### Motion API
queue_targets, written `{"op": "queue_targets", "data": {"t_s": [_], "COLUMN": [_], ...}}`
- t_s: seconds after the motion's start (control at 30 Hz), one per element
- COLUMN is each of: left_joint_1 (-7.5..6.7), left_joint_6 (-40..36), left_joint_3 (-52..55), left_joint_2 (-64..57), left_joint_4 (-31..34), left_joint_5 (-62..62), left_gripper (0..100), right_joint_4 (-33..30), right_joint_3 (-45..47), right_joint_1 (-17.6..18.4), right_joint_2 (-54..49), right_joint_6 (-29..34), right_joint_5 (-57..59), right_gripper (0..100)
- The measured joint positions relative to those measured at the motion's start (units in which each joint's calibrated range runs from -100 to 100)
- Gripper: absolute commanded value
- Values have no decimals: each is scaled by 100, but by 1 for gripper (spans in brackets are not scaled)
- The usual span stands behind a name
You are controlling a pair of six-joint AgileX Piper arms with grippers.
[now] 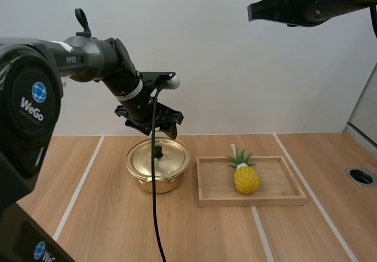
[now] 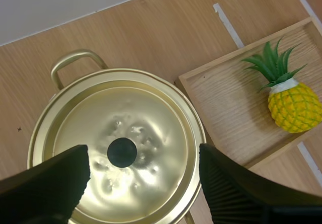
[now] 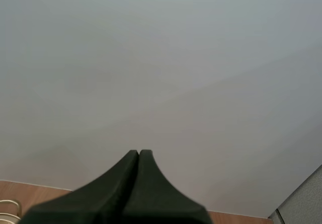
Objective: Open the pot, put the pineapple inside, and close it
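Two arms, left one nearer the job. Left gripper (image 1: 160, 126) hovered directly above pot (image 1: 158, 166), fingers spread wide, wrist pitched down. Lid (image 2: 156, 108) was on; knob (image 2: 122, 152) sat straight below, roughly between fingers, untouched. Pineapple (image 1: 246, 176) sat to gripper's right in wooden tray (image 1: 277, 198), just beside pot. Right gripper (image 1: 254, 12) was raised high, well apart from everything, fingers pressed together. Next move probably straight drop onto knob.
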Motion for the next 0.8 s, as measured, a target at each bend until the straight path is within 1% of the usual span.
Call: {"op": "queue_targets", "data": {"t_s": [0.2,0.47,0.8], "left_joint_1": [0,0,0], "left_joint_6": [0,0,19], "left_joint_3": [277,302,360], "left_joint_2": [67,561,892], "left_joint_4": [22,22,22], "left_joint_5": [-662,-807,-1144], "left_gripper": [100,100,100], "right_joint_4": [0,0,0], "right_joint_3": [0,0,0], "right_joint_1": [0,0,0], "right_joint_2": [0,0,0], "right_joint_6": [0,0,0], "right_joint_5": [91,219,252], "right_gripper": [0,0,0]}}
